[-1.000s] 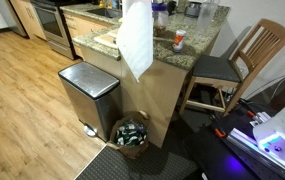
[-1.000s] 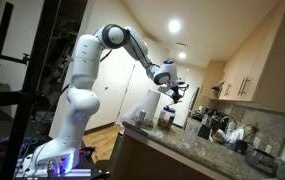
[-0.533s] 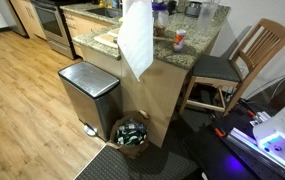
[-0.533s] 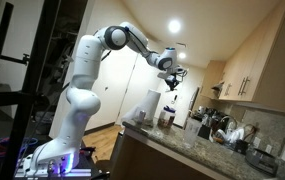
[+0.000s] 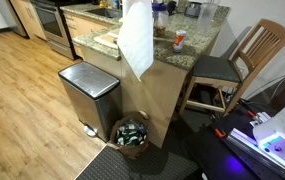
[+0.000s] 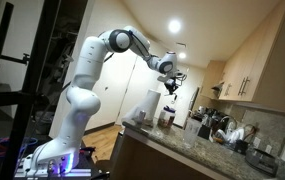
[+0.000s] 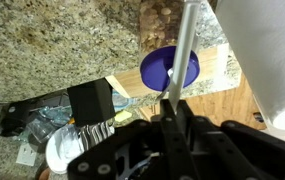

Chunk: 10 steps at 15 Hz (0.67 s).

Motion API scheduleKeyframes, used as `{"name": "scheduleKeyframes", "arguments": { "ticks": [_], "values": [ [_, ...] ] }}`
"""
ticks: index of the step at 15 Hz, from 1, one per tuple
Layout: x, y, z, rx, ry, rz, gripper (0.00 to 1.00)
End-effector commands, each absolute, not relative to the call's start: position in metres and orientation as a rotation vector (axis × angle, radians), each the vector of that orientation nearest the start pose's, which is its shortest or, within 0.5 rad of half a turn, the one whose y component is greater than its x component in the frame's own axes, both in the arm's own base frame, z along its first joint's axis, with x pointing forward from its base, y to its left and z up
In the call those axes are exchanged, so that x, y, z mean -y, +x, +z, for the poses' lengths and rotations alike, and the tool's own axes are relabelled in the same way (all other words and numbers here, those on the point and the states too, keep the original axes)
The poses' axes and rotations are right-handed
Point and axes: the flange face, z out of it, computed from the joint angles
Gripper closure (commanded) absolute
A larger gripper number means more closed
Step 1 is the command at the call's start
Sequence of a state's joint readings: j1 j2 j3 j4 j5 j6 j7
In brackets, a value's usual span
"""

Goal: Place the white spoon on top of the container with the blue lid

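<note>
In the wrist view my gripper (image 7: 172, 108) is shut on the handle of the white spoon (image 7: 187, 40), which points away from me. The container with the blue lid (image 7: 163, 69) stands on the granite counter directly below and beyond the jaws, and the spoon crosses over its right side. I cannot tell how far above the lid the spoon is. In an exterior view the gripper (image 6: 170, 83) hangs well above the counter, over a small dark container (image 6: 167, 118). The spoon is too small to make out there.
A white paper towel roll (image 7: 272, 50) stands close on the right, and it also shows in an exterior view (image 5: 135, 40). A wooden board (image 7: 214, 82), a black box (image 7: 90, 100) and a white can with an orange-red label (image 5: 179, 40) are on the counter. A steel bin (image 5: 87, 92) and a chair (image 5: 232, 62) stand beside it.
The arm has lifted the gripper higher above the counter than a second ago. In the last half second it has kept moving.
</note>
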State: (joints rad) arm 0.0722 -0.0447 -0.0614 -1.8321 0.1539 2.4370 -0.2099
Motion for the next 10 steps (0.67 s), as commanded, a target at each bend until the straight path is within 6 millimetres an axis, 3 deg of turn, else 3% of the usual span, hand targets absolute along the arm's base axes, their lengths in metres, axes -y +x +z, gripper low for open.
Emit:
{"name": "scheduleKeyframes", "arguments": {
  "ticks": [1,6,7,10],
  "values": [
    [-0.015,0.641,0.586,0.144,-2.941,-0.919,1.00],
    [-0.021,0.689,0.566,-0.027,-2.960,-0.863,1.00],
    [-0.026,0.670,0.562,0.038,-2.949,-0.882,0.98],
    [-0.025,0.686,0.561,-0.012,-2.945,-0.883,1.00]
  ]
}}
